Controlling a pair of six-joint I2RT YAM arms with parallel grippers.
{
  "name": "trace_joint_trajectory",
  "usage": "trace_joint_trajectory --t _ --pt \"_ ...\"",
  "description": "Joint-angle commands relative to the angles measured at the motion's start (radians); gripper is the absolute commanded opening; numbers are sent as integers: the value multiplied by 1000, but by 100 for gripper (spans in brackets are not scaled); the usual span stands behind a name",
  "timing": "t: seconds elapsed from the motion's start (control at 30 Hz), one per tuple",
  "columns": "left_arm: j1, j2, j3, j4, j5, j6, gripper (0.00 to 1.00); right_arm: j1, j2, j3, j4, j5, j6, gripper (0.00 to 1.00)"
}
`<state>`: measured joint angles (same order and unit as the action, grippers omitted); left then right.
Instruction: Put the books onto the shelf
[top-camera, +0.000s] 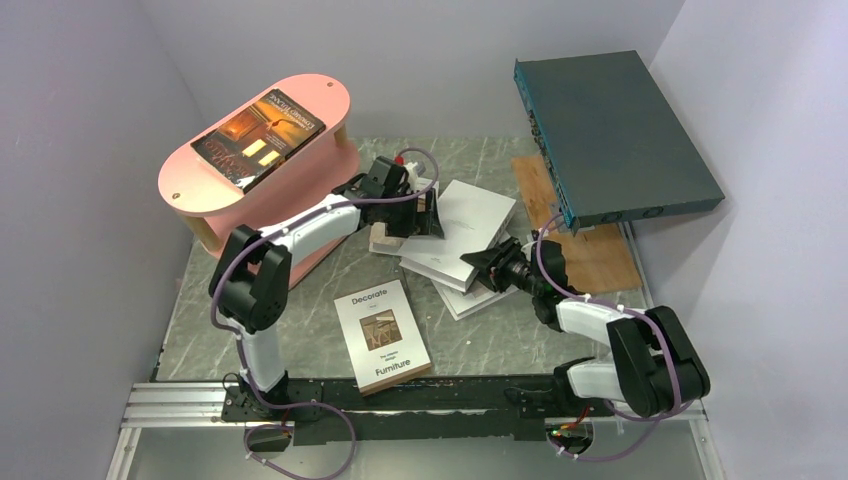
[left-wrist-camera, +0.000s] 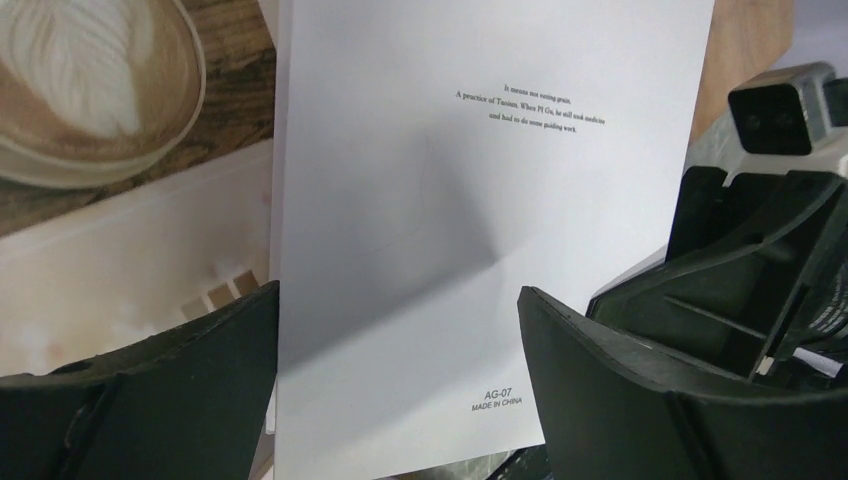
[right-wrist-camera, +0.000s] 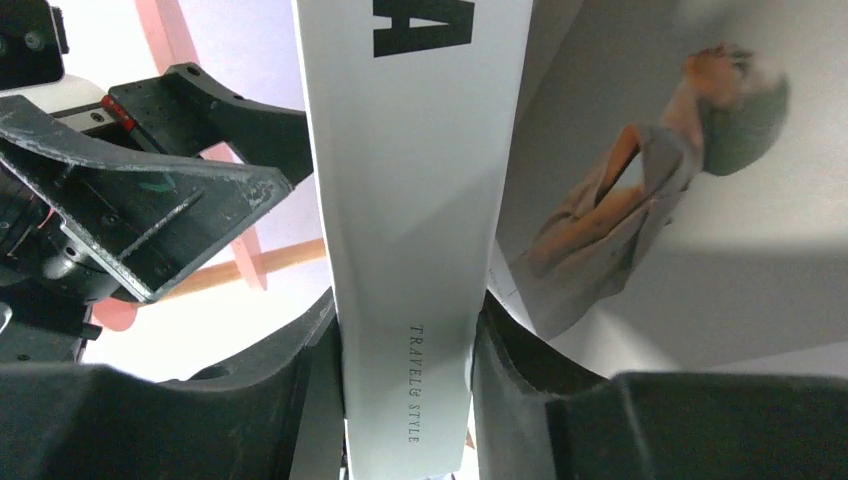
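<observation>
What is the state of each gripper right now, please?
Left gripper: open, facing a plain white paperback back cover.
Right gripper: closed on the white paperback spine lettered Travel & Style.

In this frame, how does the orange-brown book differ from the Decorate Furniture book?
The orange-brown book has a glossy dark cover; the Decorate Furniture book is white with one small photo. The orange-brown book lies on top of the pink shelf; the Decorate Furniture book lies on the table. Both lie flat, cover up.
</observation>
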<state>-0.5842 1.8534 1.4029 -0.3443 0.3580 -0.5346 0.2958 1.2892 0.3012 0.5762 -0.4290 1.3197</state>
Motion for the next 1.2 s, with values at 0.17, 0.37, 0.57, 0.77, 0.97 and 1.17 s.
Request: trace_joint_trajectory --t 0.17,0.37,0.57,0.77,0.97,1.17 --pt "-119 -258 346 -287 -73 129 90 5 -85 95 -129 2 -122 0" --pt "-117 -384 461 -461 -210 184 91 19 -111 129 -151 17 -139 0" --pt "-117 -488 454 -512 -307 205 92 53 -126 177 -159 29 -160 0" --pt "-116 -567 469 -553 -394 197 92 85 -160 211 -151 29 -150 0" --pt "-111 -662 470 -609 -592 183 93 172 -179 283 -146 69 -138 0" --pt "-107 -765 424 -588 -673 145 93 306 -129 419 -182 180 -110 0"
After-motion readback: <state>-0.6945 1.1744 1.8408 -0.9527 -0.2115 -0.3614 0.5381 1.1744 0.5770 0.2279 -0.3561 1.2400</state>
